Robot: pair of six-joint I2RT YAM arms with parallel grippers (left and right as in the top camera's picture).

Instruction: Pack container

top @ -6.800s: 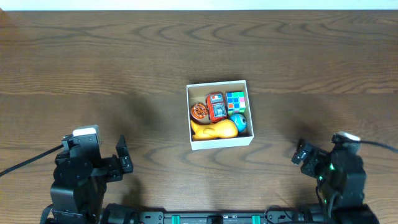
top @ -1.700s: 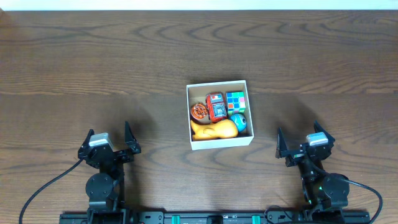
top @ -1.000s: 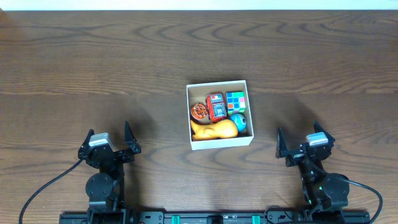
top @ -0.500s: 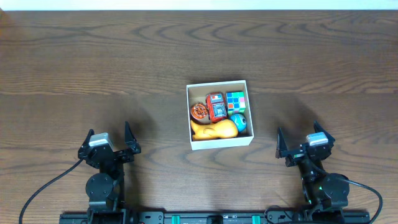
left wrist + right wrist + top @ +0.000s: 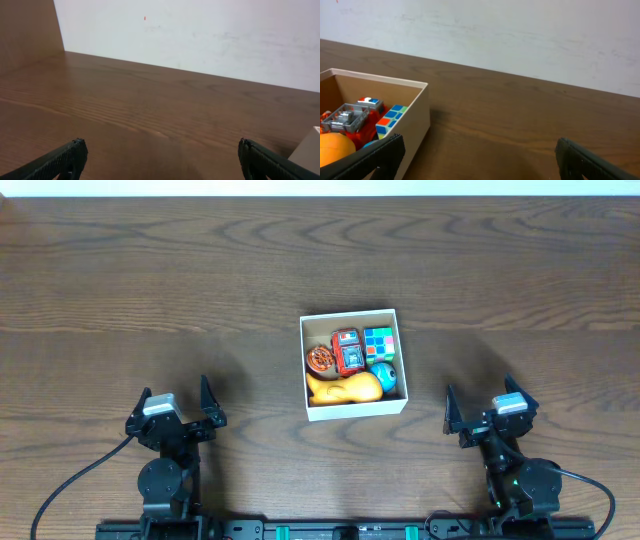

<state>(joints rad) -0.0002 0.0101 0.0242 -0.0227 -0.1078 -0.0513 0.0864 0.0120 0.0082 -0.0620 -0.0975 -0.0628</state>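
- Overhead, the small square shallow cardboard container (image 5: 356, 410), white outside and brown inside, sits mid-table, ahead of both arms and between them.
- It holds a yellow-orange rounded toy (image 5: 345, 389), a red blocky toy (image 5: 348, 351), a multicoloured puzzle cube (image 5: 379, 342), a blue ball (image 5: 385, 376) and a small orange round toy (image 5: 320, 359). I see no loose toy on the dark wooden table (image 5: 150, 280), so packing looks finished.
- The left gripper (image 5: 176, 392) and right gripper (image 5: 478, 388) sit near the table's front edge, both spread wide and empty. The box lies forward-right of the left one and forward-left of the right one. The right one is clearly nearer, so any further reach looks best made from that side. Being square, the box has no long axis.
- From the left wrist, the left gripper (image 5: 160, 162) shows black tips far apart, nothing between them; only a white corner of the container (image 5: 309, 150) shows at the right edge.
- From the right wrist, the right gripper (image 5: 480, 160) is likewise wide and empty; the container (image 5: 415, 120) stands near, ahead and left, with the puzzle cube (image 5: 390, 117) against its near wall.
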